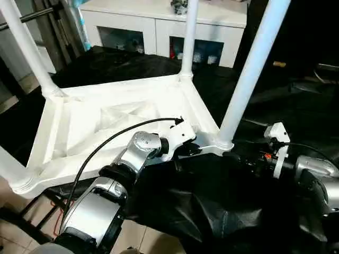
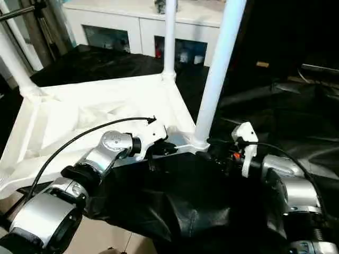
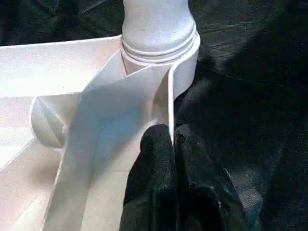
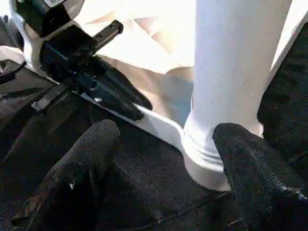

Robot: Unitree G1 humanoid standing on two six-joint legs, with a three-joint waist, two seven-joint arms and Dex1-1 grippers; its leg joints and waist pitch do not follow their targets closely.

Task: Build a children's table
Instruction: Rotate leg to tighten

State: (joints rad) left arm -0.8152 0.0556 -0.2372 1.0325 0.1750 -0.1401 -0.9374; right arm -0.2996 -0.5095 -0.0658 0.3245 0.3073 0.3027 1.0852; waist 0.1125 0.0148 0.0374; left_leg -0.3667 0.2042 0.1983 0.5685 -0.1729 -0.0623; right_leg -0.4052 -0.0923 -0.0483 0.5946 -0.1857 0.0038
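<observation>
The children's table lies upside down on black cloth: a white tabletop point(image 1: 79, 127) with its ribbed underside up. White legs stand in its corner sockets: far left point(image 1: 26, 47), far right point(image 1: 188, 37), near right point(image 1: 249, 74) and near left point(image 1: 8, 169). My left gripper point(image 3: 173, 132) is shut on the tabletop's thin rim, just beside the near-right socket point(image 3: 159, 43). My right gripper point(image 4: 166, 132) is open at the foot of the near-right leg point(image 4: 236, 67). One finger point(image 4: 240, 154) lies close beside the socket and the other finger point(image 4: 91, 144) is out over the cloth.
A white cabinet point(image 1: 159, 21) with glass doors stands behind the table. Crumpled black cloth point(image 1: 212, 211) covers the work surface in front and to the right. Tiled floor and a dark frame point(image 1: 21, 222) show at the near left.
</observation>
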